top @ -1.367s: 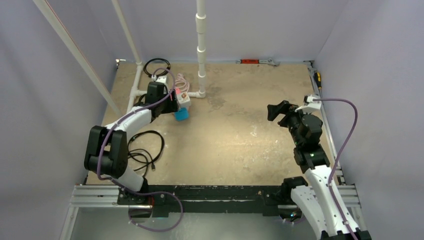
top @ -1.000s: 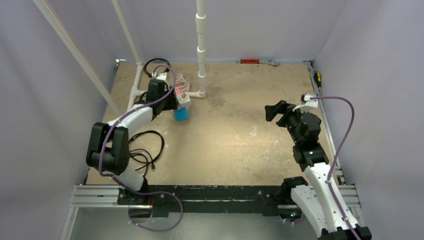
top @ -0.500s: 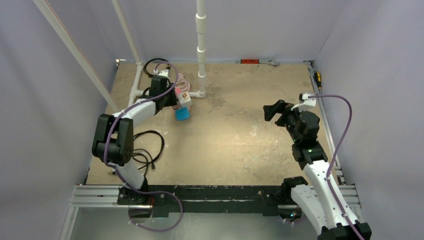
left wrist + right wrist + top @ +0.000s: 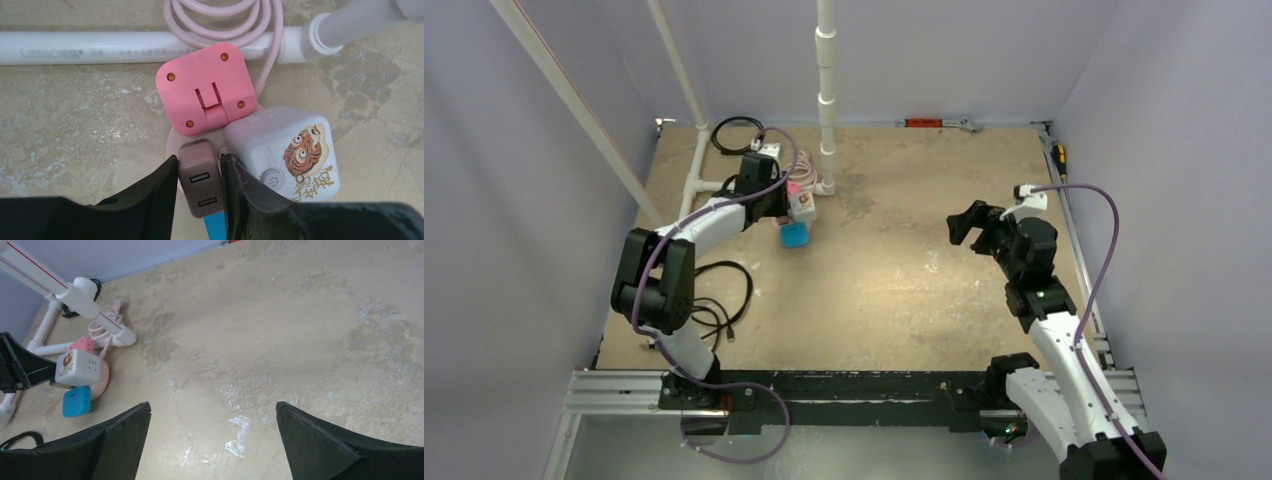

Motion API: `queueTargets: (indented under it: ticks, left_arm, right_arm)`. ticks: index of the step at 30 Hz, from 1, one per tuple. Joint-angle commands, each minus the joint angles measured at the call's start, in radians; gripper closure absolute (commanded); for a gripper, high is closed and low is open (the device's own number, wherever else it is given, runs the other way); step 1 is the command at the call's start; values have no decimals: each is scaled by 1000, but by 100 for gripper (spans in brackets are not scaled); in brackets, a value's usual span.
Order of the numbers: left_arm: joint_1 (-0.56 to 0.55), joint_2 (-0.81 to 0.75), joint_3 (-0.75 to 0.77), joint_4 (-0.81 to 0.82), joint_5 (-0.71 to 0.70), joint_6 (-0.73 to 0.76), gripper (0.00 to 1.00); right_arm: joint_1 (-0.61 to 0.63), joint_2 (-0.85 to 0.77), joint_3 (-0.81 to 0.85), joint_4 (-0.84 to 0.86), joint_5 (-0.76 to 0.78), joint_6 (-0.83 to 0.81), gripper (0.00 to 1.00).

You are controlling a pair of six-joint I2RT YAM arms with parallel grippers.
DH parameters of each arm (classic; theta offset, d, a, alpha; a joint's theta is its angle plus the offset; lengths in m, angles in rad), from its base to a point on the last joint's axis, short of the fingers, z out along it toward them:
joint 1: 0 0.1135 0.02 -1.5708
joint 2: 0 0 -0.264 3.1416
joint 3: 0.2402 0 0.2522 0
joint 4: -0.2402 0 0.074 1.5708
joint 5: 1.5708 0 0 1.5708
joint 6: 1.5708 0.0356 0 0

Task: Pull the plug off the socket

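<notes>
**Tan tabletop, far-left corner: plug gripped at socket**

The socket (image 4: 171, 144) lies against the white pipe (image 4: 75, 47), mostly covered by a pink square plug (image 4: 205, 87), a white cube adapter (image 4: 285, 150) and a brown plug (image 4: 201, 182). The left gripper (image 4: 199, 161) clamps the brown plug's two sides, over the socket's near edge. The right gripper (image 4: 215, 440) hangs wide open, well apart, holding nothing.

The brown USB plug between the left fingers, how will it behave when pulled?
The brown USB plug looks rigid and smooth-sided, so the left gripper may slip. The socket beneath looks small and unheld, so it may lift too.
</notes>
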Motion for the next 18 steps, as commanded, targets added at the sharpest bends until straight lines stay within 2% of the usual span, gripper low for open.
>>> queueTargets:
  ticks: [1, 8, 18]
  left_arm:
    - [-64, -36, 9, -111, 61, 45, 92]
    - [-149, -169, -116, -144, 166, 72, 92]
    - [-324, -233, -208, -195, 189, 86, 92]
  right_arm:
    - [-3, -6, 65, -94, -6, -20, 1]
    - [-2, -43, 98, -253, -121, -10, 1]
    - [-3, -71, 102, -309, -180, -1, 1]
